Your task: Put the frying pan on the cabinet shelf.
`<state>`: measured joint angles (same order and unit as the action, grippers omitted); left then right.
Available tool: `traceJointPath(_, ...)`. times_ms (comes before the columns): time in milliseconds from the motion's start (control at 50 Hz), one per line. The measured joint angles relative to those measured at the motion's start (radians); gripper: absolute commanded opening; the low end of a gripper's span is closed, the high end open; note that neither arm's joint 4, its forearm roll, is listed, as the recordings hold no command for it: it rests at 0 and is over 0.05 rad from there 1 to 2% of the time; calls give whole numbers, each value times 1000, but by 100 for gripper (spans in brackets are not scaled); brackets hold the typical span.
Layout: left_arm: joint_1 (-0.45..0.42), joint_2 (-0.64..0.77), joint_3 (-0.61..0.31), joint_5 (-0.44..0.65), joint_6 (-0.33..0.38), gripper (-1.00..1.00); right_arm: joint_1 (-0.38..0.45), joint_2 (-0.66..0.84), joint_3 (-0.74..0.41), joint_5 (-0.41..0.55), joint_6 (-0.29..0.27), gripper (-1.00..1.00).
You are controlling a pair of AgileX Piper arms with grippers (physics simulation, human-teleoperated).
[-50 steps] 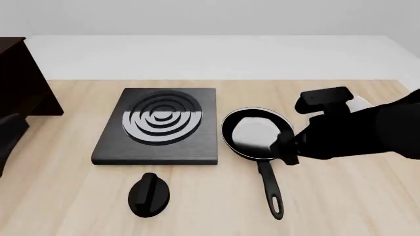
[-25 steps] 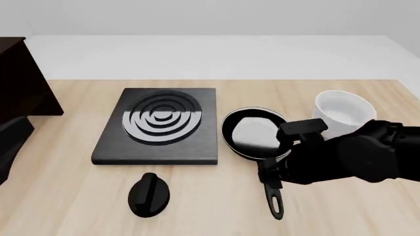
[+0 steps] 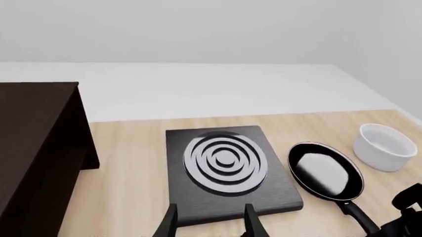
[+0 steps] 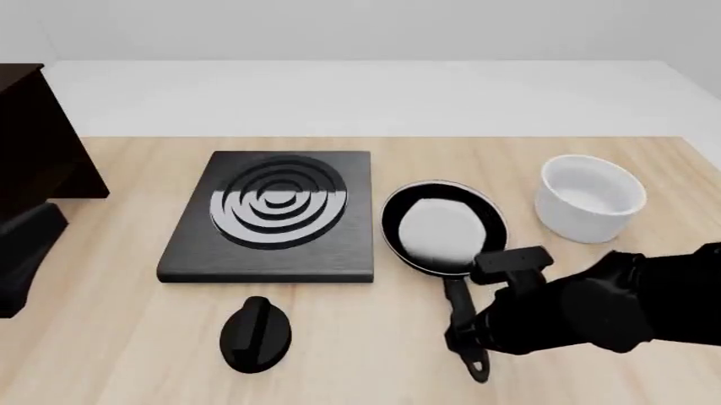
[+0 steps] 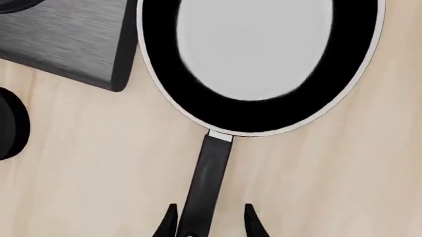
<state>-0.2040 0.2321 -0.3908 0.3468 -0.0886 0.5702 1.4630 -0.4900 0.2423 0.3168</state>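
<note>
Right wrist view shows the round glossy black frying pan (image 5: 257,64), its bright bottom ringed by a dark wall, lying flat on the pale wooden table (image 5: 343,187). Its long slim handle runs between my right gripper's (image 5: 208,222) spread fingers, not yet clamped. Beside the pan sits the flat black stove plate with silver rings (image 4: 273,215); a white bowl (image 4: 590,197) stands on its other side. My left gripper (image 3: 209,227) hangs open, near the dark brown cabinet (image 3: 36,148).

Bare surface (image 4: 124,337) lies along the near edge left of the knob (image 4: 256,334). The stove plate (image 4: 273,217) fills the middle; the cabinet (image 4: 40,139) blocks the far-left corner.
</note>
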Motion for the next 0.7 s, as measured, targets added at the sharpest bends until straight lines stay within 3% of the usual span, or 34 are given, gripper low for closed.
traceJointPath(120,-1,4,5,-4,1,100,-1,31,18,-36,9,100)
traceJointPath(140,-1,4,7,-6,1,100,1,35,21,-41,14,-100)
traceJointPath(240,-1,6,12,-10,2,100,4,38,32,-55,35,-100)
traceJointPath(440,-3,10,17,-15,4,100,-37,-12,53,-28,27,-100)
traceJointPath(620,-6,10,21,-18,5,100,-79,-127,55,61,9,-100)
traceJointPath(700,-9,10,22,-19,6,100,-115,-191,43,114,-27,-100)
